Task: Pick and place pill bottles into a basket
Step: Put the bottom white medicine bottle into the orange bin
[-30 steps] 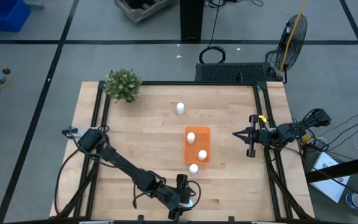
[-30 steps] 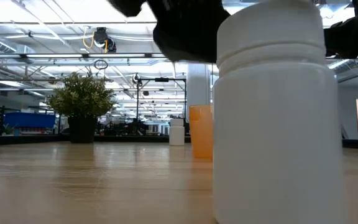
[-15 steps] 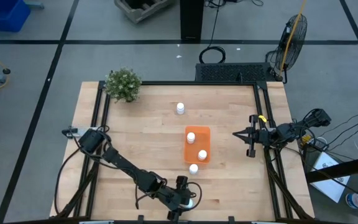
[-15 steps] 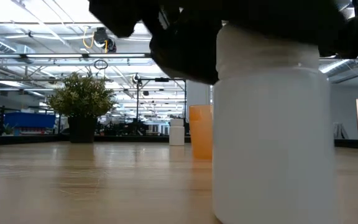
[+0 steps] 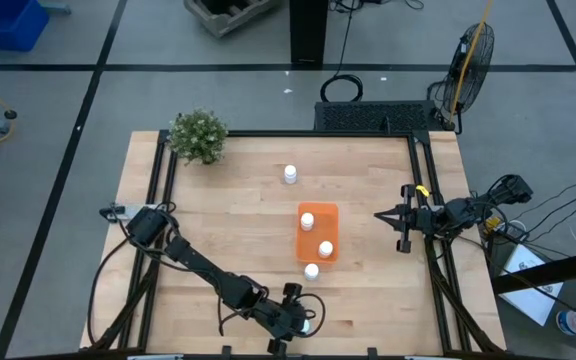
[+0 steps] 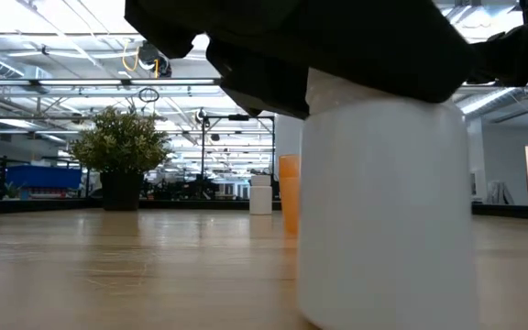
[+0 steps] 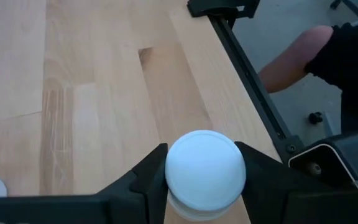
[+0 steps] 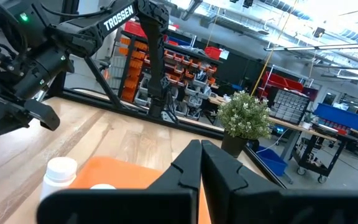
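Note:
One white pill bottle (image 6: 383, 211) stands on its base close to the table's near edge. My left gripper (image 5: 305, 322) is over it and shut on its top. The orange basket (image 5: 330, 232) lies mid-table with two pill bottles (image 5: 307, 219) (image 5: 325, 248) standing in it. Another bottle (image 5: 311, 271) stands on the wood just at the basket's near end, and one more (image 5: 290, 174) stands farther back. My right gripper (image 5: 380, 214) hangs shut at the table's right side, away from all of them. My left gripper pinches the bottle between its two fingers (image 7: 148, 180), one on each side of the round white cap (image 7: 174, 168). The fingers come from above, pointing down. The bottle stands about upright; its base (image 6: 383, 316) looks to be on the wood.
A green potted plant (image 5: 199, 136) stands at the far left corner. The table's black frame rail (image 7: 253, 93) runs close beside the held bottle, and a person's arm (image 7: 291, 59) shows just beyond it. Bare wood lies left of the basket.
My left gripper has come down over the bottle's cap and shut on it. The bottle has shifted slightly toward the table's left, still upright.

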Robot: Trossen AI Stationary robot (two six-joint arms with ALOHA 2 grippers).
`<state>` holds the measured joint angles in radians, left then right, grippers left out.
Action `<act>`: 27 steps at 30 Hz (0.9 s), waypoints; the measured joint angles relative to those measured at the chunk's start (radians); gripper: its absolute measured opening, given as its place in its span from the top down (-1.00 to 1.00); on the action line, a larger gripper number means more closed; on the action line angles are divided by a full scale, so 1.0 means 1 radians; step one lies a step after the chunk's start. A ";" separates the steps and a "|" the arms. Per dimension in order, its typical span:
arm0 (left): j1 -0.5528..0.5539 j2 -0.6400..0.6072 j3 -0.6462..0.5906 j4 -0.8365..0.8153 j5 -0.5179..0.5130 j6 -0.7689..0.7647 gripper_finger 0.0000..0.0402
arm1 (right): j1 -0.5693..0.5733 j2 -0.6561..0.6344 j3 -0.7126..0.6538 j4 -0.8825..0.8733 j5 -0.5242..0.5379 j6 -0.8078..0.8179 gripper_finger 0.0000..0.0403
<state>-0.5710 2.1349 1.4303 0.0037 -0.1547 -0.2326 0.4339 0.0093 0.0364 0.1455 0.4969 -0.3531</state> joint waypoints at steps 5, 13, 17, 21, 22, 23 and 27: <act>0.000 -0.002 0.000 0.005 -0.003 0.016 0.16 | 0.000 0.000 0.000 0.000 0.000 0.000 0.98; 0.000 -0.054 -0.001 -0.022 -0.020 0.090 0.19 | 0.000 0.001 0.000 0.000 0.000 0.000 0.98; -0.001 -0.090 -0.002 -0.032 -0.033 0.100 0.19 | 0.000 0.001 0.000 0.002 0.000 0.000 0.98; 0.003 -0.139 -0.001 -0.039 -0.091 0.135 0.19 | 0.000 0.001 0.000 0.000 0.000 0.000 0.98; 0.005 -0.152 -0.001 -0.052 -0.106 0.150 0.19 | 0.000 0.001 0.000 0.000 0.000 0.000 0.98; 0.009 -0.164 -0.002 -0.064 -0.119 0.162 0.17 | 0.000 0.001 0.000 0.000 0.000 0.000 0.98; 0.033 -0.218 -0.001 -0.116 -0.176 0.176 0.05 | 0.000 0.000 0.000 0.000 0.000 0.000 0.98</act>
<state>-0.5378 1.9166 1.4290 -0.1127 -0.3302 -0.0565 0.4338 0.0098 0.0364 0.1459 0.4969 -0.3531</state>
